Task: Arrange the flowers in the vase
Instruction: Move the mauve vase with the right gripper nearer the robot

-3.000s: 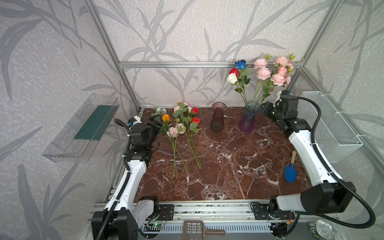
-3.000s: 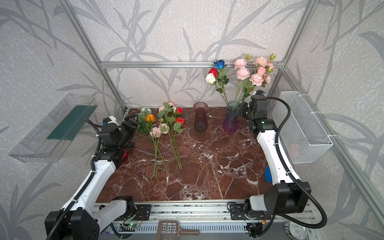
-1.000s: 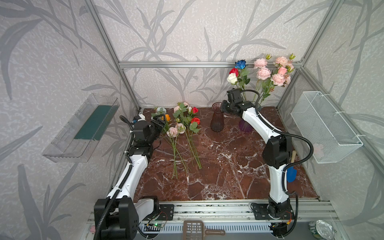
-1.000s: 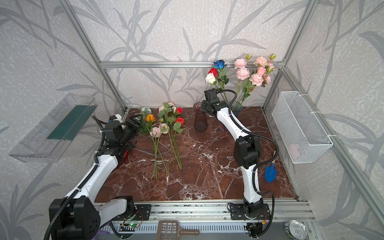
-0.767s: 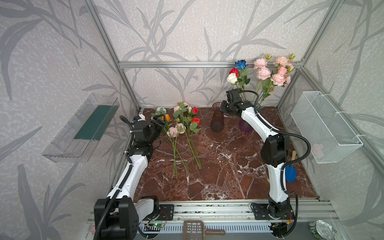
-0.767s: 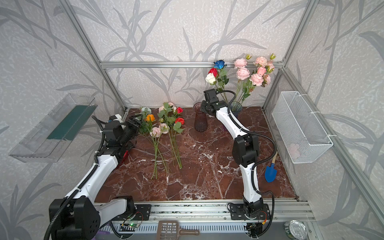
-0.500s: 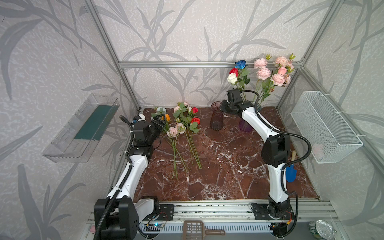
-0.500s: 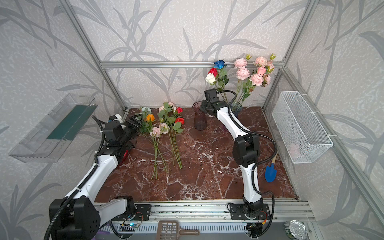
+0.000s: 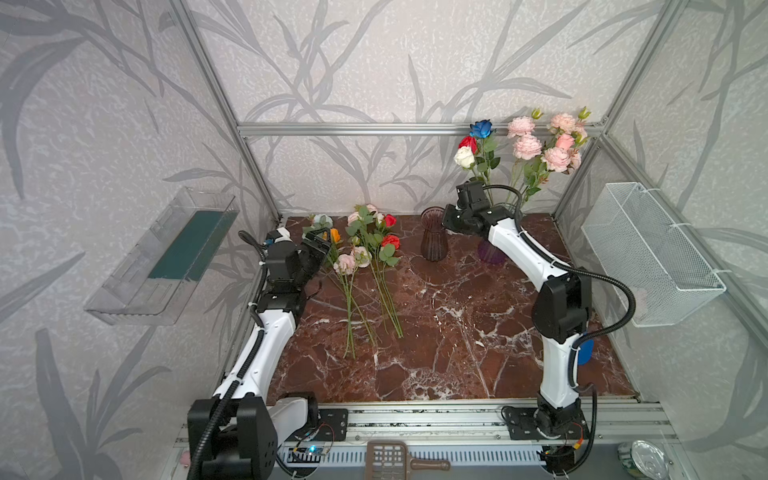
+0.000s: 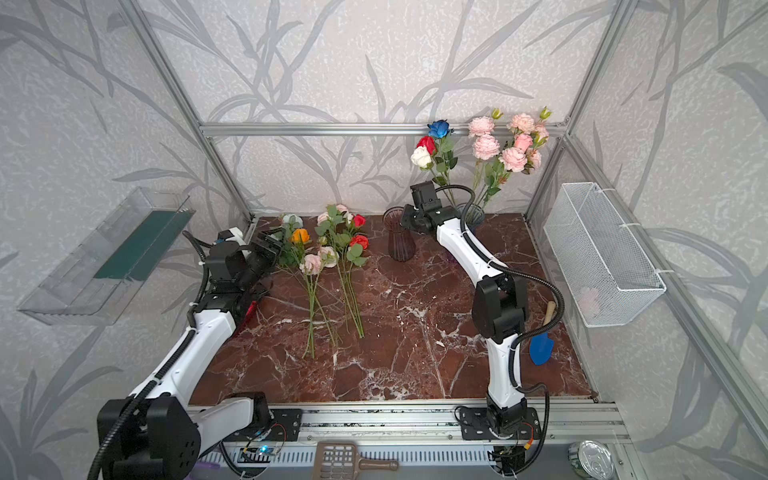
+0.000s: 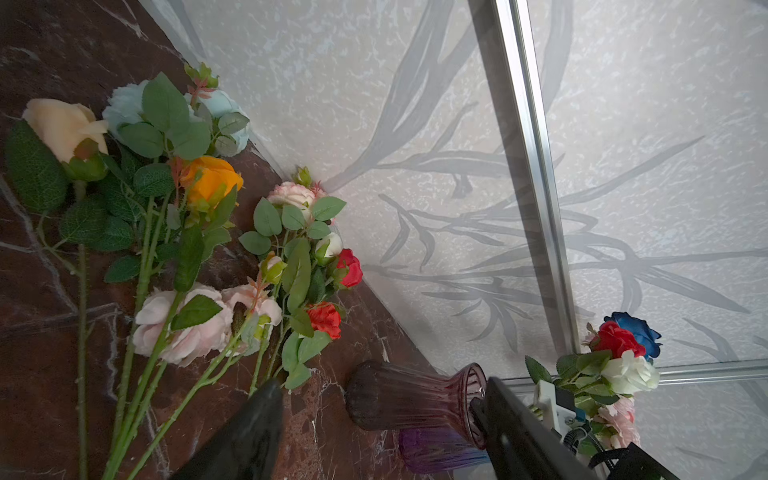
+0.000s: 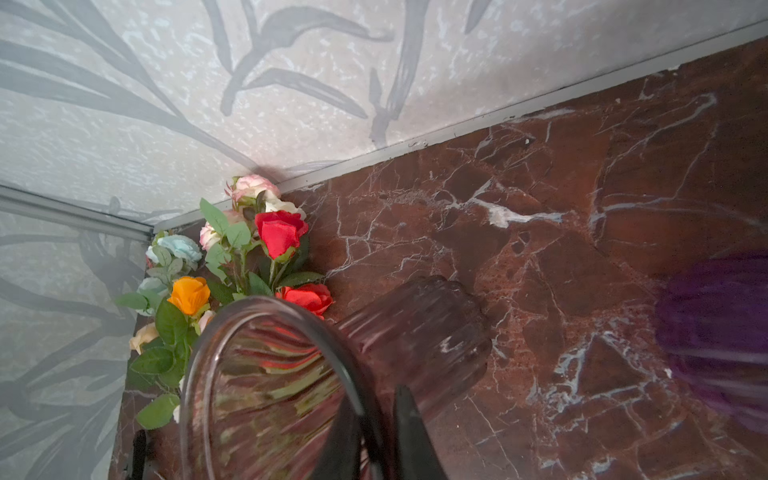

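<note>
Right gripper (image 9: 448,219) looks to have its jaws pinched on the rim of the empty maroon vase (image 9: 433,243), steadying it, I'd guess. Left gripper (image 9: 316,246), jaws wide and empty, hovers by the loose flowers (image 9: 365,253) lying on the worktop (image 9: 457,332).

Showed a white wire basket (image 9: 648,257) on the right wall, a clear tray (image 9: 124,303) opposite. Caught a blue trowel (image 10: 540,347) on the marble tabletop (image 10: 415,340).
</note>
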Motion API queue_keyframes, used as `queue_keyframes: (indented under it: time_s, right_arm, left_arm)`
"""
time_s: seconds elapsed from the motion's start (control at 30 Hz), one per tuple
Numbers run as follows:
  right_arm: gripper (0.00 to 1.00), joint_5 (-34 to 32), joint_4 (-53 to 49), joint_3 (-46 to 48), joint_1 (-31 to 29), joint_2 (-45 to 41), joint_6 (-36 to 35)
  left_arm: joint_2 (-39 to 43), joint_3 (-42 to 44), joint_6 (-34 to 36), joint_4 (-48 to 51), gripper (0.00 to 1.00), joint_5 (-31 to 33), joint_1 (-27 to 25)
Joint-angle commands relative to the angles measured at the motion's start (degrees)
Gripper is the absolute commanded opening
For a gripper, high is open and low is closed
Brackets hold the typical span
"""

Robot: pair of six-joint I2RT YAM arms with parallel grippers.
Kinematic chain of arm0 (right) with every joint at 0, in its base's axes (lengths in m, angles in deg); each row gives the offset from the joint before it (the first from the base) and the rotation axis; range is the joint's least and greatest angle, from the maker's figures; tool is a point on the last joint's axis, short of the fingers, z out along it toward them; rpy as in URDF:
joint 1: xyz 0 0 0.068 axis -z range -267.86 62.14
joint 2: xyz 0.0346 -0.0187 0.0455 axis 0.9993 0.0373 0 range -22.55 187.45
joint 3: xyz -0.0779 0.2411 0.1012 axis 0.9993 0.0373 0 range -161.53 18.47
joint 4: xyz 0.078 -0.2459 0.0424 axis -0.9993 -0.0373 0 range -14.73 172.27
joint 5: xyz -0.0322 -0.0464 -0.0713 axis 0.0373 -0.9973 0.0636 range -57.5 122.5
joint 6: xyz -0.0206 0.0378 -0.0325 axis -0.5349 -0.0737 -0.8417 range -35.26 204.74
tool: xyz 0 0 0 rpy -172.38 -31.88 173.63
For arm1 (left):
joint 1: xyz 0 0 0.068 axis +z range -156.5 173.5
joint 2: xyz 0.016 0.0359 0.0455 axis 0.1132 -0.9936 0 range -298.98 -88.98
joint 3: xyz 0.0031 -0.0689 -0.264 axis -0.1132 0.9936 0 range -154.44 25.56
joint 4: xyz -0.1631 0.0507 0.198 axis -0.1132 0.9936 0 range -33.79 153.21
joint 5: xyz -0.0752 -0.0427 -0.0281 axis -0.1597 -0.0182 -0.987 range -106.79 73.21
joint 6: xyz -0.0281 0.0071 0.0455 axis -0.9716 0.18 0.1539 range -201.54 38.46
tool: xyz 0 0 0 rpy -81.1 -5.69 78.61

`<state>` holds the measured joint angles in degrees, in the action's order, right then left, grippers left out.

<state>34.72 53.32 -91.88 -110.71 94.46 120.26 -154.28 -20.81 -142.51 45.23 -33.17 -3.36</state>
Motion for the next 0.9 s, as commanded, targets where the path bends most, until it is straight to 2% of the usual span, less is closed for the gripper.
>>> queue_keyframes:
  time_s: [0.0,0.43,0.63,0.87]
  right_arm:
    - [0.00,2.0,1.8,1.5,-0.6,-5.6,-0.4]
    - [0.00,5.5,1.1,8.7,-2.2,-13.9,-1.1]
    - [0.00,10.2,0.1,14.5,-2.6,-21.4,-1.9]
    - [0.00,14.2,-3.8,18.1,-3.7,-25.7,-2.5]
  left_arm:
    - [1.2,-2.1,1.2,-0.5,0.77,0.2,0.3]
    - [0.6,-2.8,1.9,0.2,0.76,-0.4,0.3]
    - [0.3,-2.8,1.5,0.0,0.75,-0.7,-0.3]
    - [-0.9,-3.7,2.5,1.0,0.73,-1.3,-1.7]
